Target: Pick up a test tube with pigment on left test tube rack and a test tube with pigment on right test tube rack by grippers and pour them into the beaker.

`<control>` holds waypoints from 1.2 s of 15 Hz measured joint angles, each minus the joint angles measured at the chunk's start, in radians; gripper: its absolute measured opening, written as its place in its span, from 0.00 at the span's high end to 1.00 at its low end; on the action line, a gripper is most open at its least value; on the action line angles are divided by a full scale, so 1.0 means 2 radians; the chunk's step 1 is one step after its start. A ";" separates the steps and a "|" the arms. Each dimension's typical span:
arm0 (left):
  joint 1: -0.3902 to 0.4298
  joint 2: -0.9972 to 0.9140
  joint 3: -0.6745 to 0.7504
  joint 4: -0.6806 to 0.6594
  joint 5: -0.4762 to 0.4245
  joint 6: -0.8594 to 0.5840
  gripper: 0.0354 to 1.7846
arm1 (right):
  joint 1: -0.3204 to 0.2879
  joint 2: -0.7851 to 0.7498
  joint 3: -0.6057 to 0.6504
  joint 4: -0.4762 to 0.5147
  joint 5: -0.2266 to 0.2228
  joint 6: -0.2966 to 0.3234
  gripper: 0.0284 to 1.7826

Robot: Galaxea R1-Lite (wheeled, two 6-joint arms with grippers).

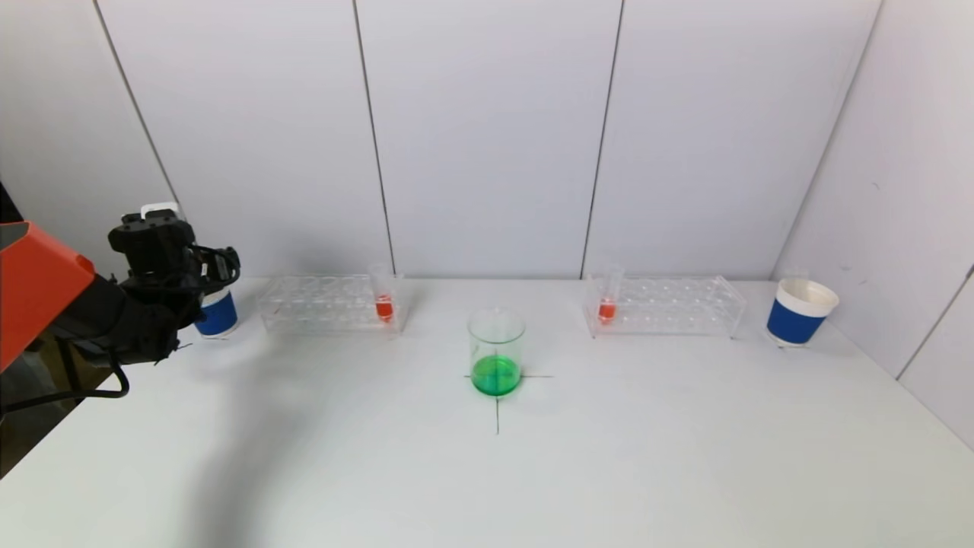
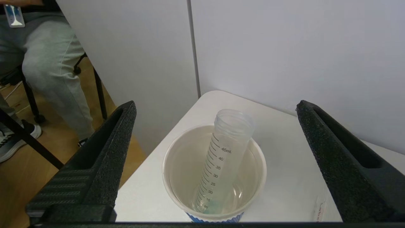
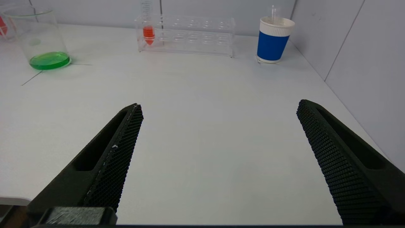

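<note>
The left gripper (image 2: 215, 126) hangs over the left cup (image 2: 214, 172) at the table's (image 1: 487, 472) far left corner, its fingers (image 2: 104, 152) spread wide with nothing between them. Below and between the fingertips, an emptied graduated tube (image 2: 223, 158) leans inside the cup, its open mouth tilted up toward the gripper and clear of both pads.

The right gripper (image 3: 218, 126) is held well above bare table at the right, out of the head view, fingers (image 3: 117, 152) equally wide and empty. Well ahead of its fingertips stands the right rack (image 3: 186, 34), with a tube of red pigment (image 3: 148, 30) upright in the end slot nearest the beaker (image 3: 41, 38). Off to one side of that rack sits the right cup (image 3: 272, 39), a clear tube barely visible inside it.

From the head view, the left rack (image 1: 331, 304) lies just to the right of the left gripper's cup and carries its own red tube (image 1: 383, 297) upright at the end nearest the beaker. The beaker stands between the two racks on a cross mark (image 1: 498, 403), holding a shallow layer of green liquid (image 1: 495, 375).
</note>
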 joint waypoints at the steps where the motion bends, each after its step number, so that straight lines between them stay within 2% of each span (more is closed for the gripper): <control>1: -0.004 -0.006 0.000 0.001 -0.005 0.000 0.01 | 0.000 0.000 0.000 0.000 0.000 0.000 0.01; 7: -0.064 -0.068 0.024 0.003 -0.036 -0.001 0.01 | 0.000 0.000 0.000 0.000 0.000 0.000 0.01; 14: -0.148 -0.201 0.130 0.008 -0.048 0.000 0.01 | 0.000 0.000 0.000 0.000 0.000 0.000 0.01; 18: -0.168 -0.293 0.204 0.009 -0.040 0.014 0.01 | 0.000 0.000 0.000 0.000 0.000 0.000 0.01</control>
